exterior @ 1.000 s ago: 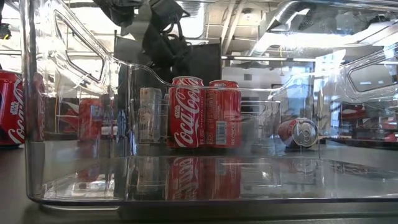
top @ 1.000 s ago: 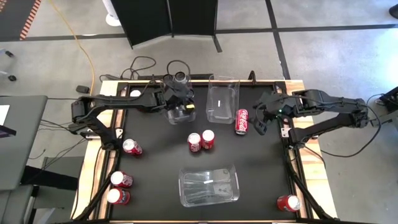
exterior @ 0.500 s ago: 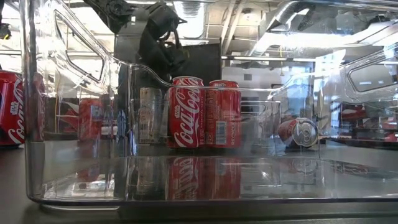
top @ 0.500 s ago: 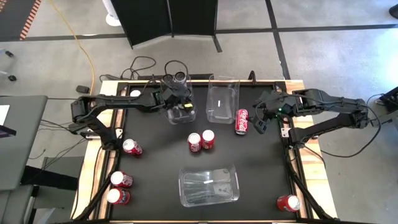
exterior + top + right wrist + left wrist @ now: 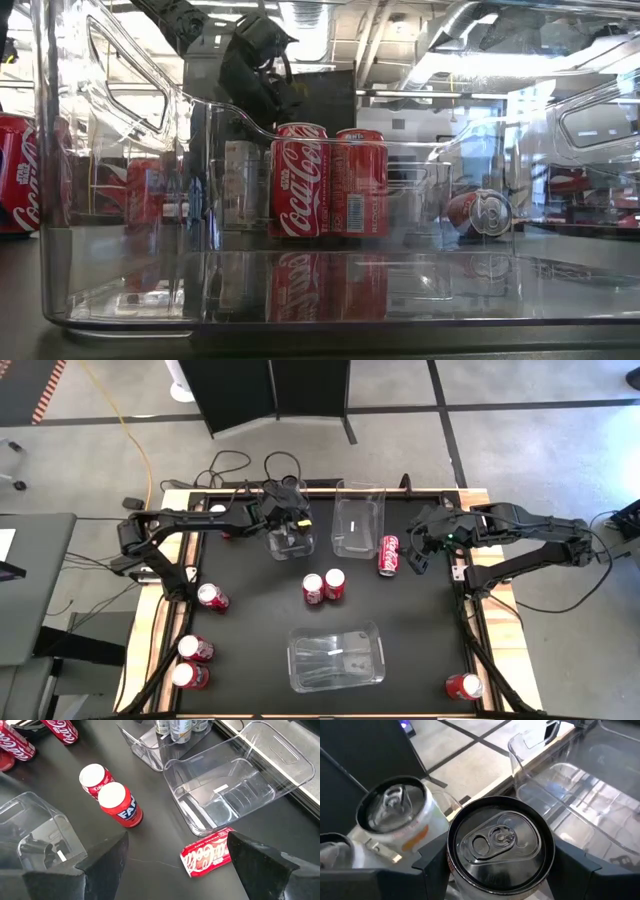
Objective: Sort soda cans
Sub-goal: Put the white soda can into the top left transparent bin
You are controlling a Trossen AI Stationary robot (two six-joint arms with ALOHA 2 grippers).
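Note:
My left gripper (image 5: 288, 518) is over the clear bin (image 5: 290, 546) at the far middle-left, shut on a soda can with a silver top (image 5: 500, 840). Beside it in the bin stand silver soda cans (image 5: 395, 815), also visible through the plastic in the low view (image 5: 240, 185). Two red soda cans (image 5: 325, 586) stand upright mid-table. Another red soda can (image 5: 389, 554) lies on its side. My right gripper (image 5: 175, 870) hangs open high above that lying can, touching nothing. My left gripper pinches the can between its two fingers (image 5: 432, 865), on opposite sides of the wall just under the top rim (image 5: 452, 866). The fingers come slanting down from the table's left. The can stands upright; the gripper hides whether its base rests in the bin.
A second clear bin (image 5: 360, 520) stands right of the first, and a third (image 5: 337, 657) near the front edge. More red cans lie at the left (image 5: 211, 596), (image 5: 194, 649), (image 5: 188, 676) and at the near right (image 5: 463, 686).
My left gripper has gone a little toward the table's far edge and slightly down over the bin, still shut on the upright can.

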